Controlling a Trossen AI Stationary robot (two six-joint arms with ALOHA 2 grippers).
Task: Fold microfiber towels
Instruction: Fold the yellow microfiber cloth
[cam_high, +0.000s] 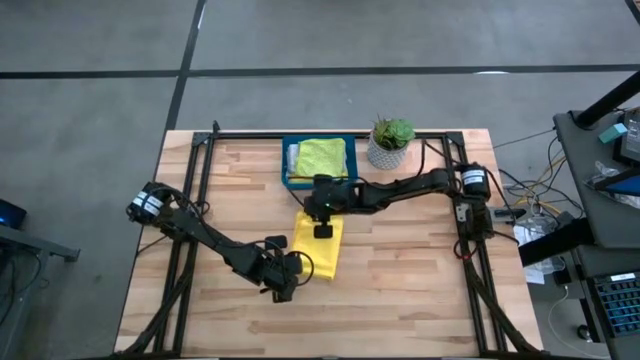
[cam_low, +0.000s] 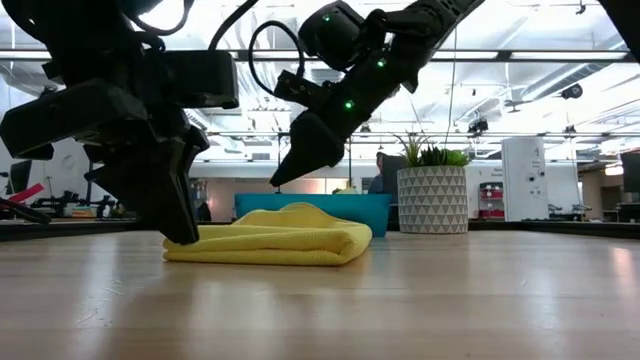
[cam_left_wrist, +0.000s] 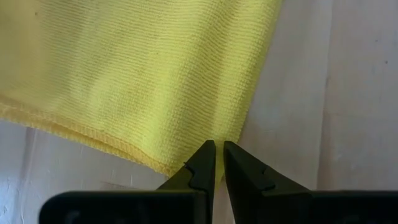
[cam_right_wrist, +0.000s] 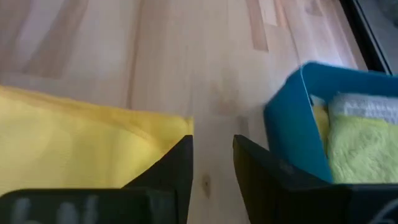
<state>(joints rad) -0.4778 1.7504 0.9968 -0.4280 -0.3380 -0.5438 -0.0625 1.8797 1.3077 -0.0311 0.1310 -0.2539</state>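
A yellow microfiber towel (cam_high: 320, 248) lies folded on the wooden table (cam_high: 420, 270), its layers showing in the low view (cam_low: 280, 240). My left gripper (cam_high: 290, 278) is at the towel's near left corner, shut on it (cam_left_wrist: 219, 157). My right gripper (cam_high: 323, 222) hovers open and empty just above the towel's far end (cam_right_wrist: 81, 143), clear of it in the low view (cam_low: 285, 178). A teal tray (cam_high: 290, 165) at the far side holds a lime green towel (cam_high: 322, 157) and other folded cloths. My left gripper pinches the yellow towel's corner (cam_left_wrist: 211, 134) between its two fingertips (cam_left_wrist: 202, 163). The fingers slant down at it from the table's near left side. One layer or several, I cannot tell. The towel lies flat on the table, slack.
A potted plant in a white patterned pot (cam_high: 390, 143) stands to the right of the tray at the far edge. A black frame (cam_high: 200, 190) runs along the table's sides. Bare wood lies to the right of the towel (cam_high: 410, 260).
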